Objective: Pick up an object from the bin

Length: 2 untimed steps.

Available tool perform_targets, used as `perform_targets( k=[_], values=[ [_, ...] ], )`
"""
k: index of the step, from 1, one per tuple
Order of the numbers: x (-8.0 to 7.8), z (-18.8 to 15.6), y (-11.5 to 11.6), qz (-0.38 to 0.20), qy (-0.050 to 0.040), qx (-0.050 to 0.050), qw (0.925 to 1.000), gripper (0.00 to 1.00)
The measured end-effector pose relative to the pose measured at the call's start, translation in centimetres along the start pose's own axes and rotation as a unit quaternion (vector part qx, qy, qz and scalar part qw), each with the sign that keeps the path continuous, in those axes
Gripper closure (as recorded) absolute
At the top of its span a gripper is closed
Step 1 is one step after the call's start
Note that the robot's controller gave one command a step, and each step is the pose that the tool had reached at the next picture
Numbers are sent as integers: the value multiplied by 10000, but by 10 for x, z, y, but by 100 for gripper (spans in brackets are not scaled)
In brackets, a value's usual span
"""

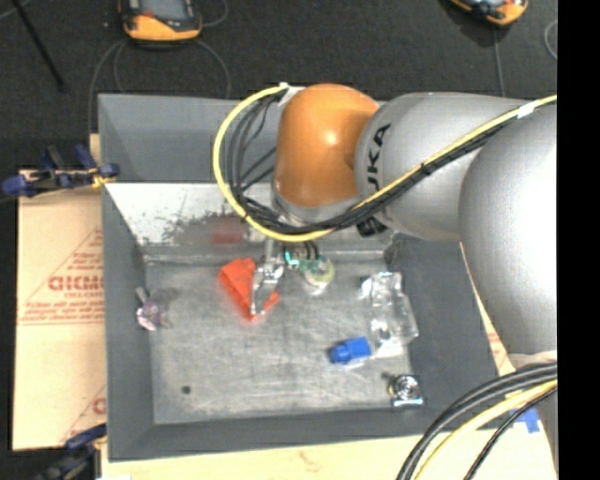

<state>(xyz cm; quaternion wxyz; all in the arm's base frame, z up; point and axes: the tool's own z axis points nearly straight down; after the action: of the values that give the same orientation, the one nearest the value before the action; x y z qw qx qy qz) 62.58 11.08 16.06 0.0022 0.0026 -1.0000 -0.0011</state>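
The grey metal bin (122, 309) stands on printed tan cardboard, which lies on a dark, matt, fine-textured surface (375, 47). Two orange-and-black devices lie on that surface beyond the bin's far side: one near the left (159, 19), and one (487, 7) at the top right, cut by the frame edge. The bin's floor is scuffed and scratched, and its far wall is speckled with dark marks. The arm (469, 169) enters from the right and bends down over the far-middle part of the bin. An orange cover (319, 141) sits at its wrist, with a yellow cable (221, 155) looped around it. The tool (265, 289) is low over the bin floor, against the right side of a red-orange piece (237, 279). This is a flat, folded item with an angular, roughly triangular outline, lying slightly left of the floor's centre. A small part of the same colour shows on the other side of the tool. Whether the tool is apart, together or clamped on the piece cannot be told, nor whether the piece is off the floor. The rest of the contents are scattered rather than heaped. A small round green-and-white item (319, 273) lies just right of the tool. A crumpled clear plastic wrapper (392, 305) lies towards the right wall, and a small blue block (349, 352) lies nearer the front, touching the wrapper's lower end. A small shiny metal piece (406, 389) sits in the front right corner. A small pale purple item (150, 315) lies by the left wall, well apart from the others.
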Motion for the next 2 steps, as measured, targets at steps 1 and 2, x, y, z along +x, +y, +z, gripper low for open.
perform_targets(
  k=[1,2],
  values=[
    [-5,77,-21,246,-69,-8,9997,0],
    [5,59,-34,1545,-34,-2,9880,0]
  ],
)
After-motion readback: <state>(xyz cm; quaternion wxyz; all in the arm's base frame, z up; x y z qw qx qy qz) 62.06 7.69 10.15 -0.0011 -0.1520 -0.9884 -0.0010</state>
